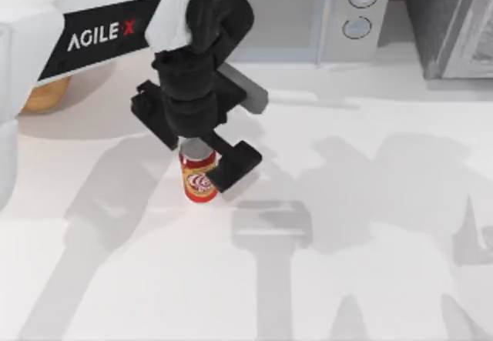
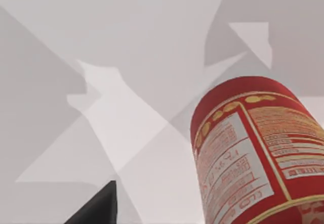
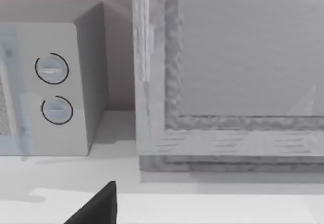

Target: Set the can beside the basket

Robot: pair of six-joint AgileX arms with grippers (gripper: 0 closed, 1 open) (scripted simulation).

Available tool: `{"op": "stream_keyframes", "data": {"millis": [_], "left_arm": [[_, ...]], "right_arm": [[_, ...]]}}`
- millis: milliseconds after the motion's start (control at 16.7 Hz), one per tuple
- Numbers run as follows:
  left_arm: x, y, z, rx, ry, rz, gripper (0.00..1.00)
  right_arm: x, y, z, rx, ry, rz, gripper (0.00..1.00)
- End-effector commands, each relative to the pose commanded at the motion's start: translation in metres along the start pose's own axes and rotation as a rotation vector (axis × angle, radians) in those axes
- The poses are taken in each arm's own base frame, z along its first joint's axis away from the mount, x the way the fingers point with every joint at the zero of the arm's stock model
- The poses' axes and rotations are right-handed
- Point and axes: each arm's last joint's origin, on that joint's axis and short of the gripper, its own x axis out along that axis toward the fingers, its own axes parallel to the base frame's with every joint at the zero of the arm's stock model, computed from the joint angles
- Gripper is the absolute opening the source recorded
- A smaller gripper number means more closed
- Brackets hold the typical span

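Note:
The red can with its orange-yellow band stands upright on the white table left of centre. My left gripper hangs straight over it, open, with one black finger down beside the can's right side. In the left wrist view the can looms close, and a gap of bare table separates it from the dark fingertip. A tan sliver of the basket shows at the far left, mostly hidden under the left arm. The right wrist view shows one fingertip of my right gripper, parked facing the back wall.
A grey microwave stands at the back centre, seen again as the microwave with two round dials. A grey framed cabinet sits at the back right. The table's middle and right carry arm shadows.

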Motion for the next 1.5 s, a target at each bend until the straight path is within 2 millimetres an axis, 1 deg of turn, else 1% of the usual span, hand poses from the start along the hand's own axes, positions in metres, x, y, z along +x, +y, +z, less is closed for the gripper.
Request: {"op": "stream_keyframes", "data": {"millis": [180, 960, 1020, 1500], "left_arm": [[0.0, 0.0, 0.0, 0.0, 0.0, 0.0, 1.0], [0.0, 0.0, 0.0, 0.0, 0.0, 0.0, 0.02], [0.0, 0.0, 0.0, 0.0, 0.0, 0.0, 0.0], [-0.0007, 0.0002, -0.0003, 0.0, -0.002, 0.0, 0.0]], "right_arm": [[0.0, 0.0, 0.0, 0.0, 0.0, 0.0, 1.0], [0.0, 0.0, 0.0, 0.0, 0.0, 0.0, 1.0], [0.0, 0.0, 0.0, 0.0, 0.0, 0.0, 1.0], [0.0, 0.0, 0.0, 0.0, 0.0, 0.0, 1.0]]}}
